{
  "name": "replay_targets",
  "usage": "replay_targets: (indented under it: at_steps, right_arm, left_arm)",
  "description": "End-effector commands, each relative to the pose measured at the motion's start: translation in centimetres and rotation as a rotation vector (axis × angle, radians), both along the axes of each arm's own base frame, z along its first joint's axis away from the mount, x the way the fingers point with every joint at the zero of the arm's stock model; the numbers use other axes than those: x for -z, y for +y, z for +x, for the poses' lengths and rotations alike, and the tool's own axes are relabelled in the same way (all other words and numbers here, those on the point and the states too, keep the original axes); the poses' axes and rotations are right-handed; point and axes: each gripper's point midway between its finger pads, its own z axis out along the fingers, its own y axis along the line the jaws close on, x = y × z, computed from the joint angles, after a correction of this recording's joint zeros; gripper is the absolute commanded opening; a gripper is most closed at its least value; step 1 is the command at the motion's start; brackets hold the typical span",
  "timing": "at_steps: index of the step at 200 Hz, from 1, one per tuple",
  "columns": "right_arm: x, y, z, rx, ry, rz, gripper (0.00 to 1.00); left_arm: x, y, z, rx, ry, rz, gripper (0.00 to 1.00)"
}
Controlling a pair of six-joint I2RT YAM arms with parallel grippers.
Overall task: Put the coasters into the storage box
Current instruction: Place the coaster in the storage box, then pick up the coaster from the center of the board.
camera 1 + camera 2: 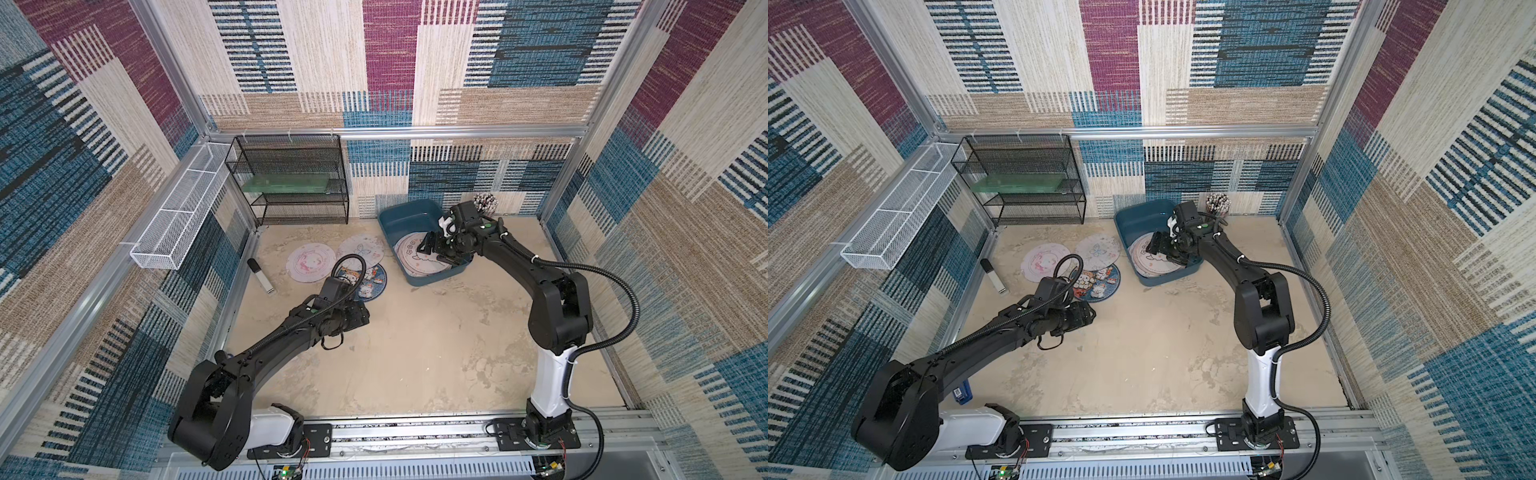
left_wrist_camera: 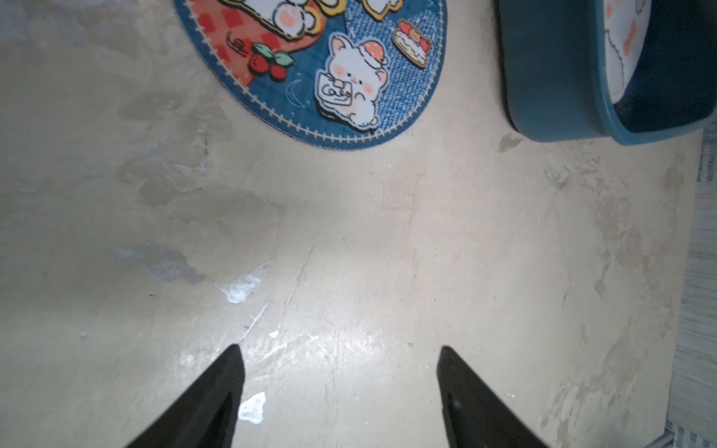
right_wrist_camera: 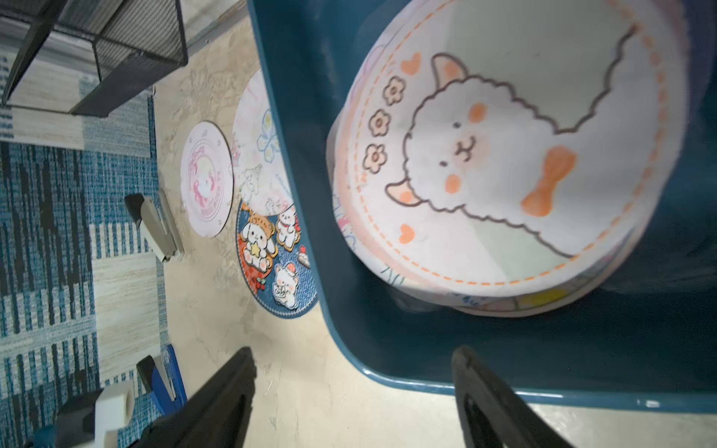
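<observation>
Teal plastic: hovering the right gripper (image 3: pixel 351 351), jaws apart and empty, above the storage box (image 1: pixel 405 218), coasters (image 1: pixel 415 259) stacked inside. Holding the left gripper (image 2: pixel 339 349) gaping near three loose coasters (image 1: pixel 309 262), stapler (image 1: pixel 261 276) lying just beyond.

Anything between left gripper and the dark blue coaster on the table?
Nothing visible. Only bare tabletop lies between the open left gripper and the dark blue coaster; the storage box stands beside the coaster, apart.

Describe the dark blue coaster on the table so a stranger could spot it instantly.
Find the teal storage box at the table's far side; three coasters lie beside it. Unlike the pink coaster and the pale butterfly coaster, the dark blue coaster shows cartoon animals on red check.
</observation>
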Motion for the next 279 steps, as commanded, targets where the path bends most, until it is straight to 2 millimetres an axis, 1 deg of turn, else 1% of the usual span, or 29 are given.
replay_targets:
  at_steps: [1,21,34,62,84,106,140,174,198,222,235,253,279]
  right_arm:
    - [-1.2,2.0,-0.7,-0.064,-0.05,-0.01,0.82]
    - [-1.5,5.0,-1.5,-0.134,-0.07,-0.013,0.82]
    - [-1.2,7.1,-1.8,-0.177,-0.072,-0.02,0.83]
    - [1.1,10.9,-1.8,-0.247,-0.063,-0.054,0.83]
    - [3.4,12.5,-0.8,-0.264,-0.055,-0.103,0.84]
    - [5.5,13.1,0.5,-0.258,-0.062,-0.151,0.85]
    - [8.1,12.5,2.4,-0.217,-0.101,-0.24,0.88]
    - [9.6,13.2,3.4,-0.217,-0.136,-0.243,0.88]
    - [10.5,13.3,3.9,-0.194,-0.146,-0.265,0.88]
    - [11.5,13.7,3.6,-0.195,-0.135,-0.27,0.88]
    - [11.9,14.2,3.3,-0.205,-0.124,-0.256,0.88]
    - [12.2,15.3,2.3,-0.232,-0.098,-0.204,0.88]
    - [12.8,16.9,0.4,-0.272,-0.052,-0.155,0.87]
  left_arm:
    - [-0.1,0.4,0.2,0.024,0.009,0.009,0.77]
    - [0.4,1.3,0.3,0.002,0.023,0.005,0.77]
    - [0.6,1.9,0.5,-0.016,0.028,0.001,0.77]
    - [0.9,3.4,1.1,-0.048,0.037,0.003,0.78]
    - [1.0,4.5,1.4,-0.066,0.041,0.009,0.78]
    - [1.0,5.5,1.8,-0.09,0.038,0.01,0.79]
    - [1.5,6.6,2.3,-0.121,0.044,0.005,0.81]
    - [2.1,6.9,3.3,-0.126,0.054,0.003,0.81]
    - [2.2,7.0,4.1,-0.126,0.054,0.005,0.81]
    - [2.1,7.2,4.8,-0.128,0.052,0.006,0.81]
    - [2.1,7.3,5.2,-0.131,0.05,0.008,0.81]
    - [2.0,7.5,5.8,-0.135,0.046,0.006,0.81]
    - [2.1,7.8,6.4,-0.144,0.045,0.004,0.81]
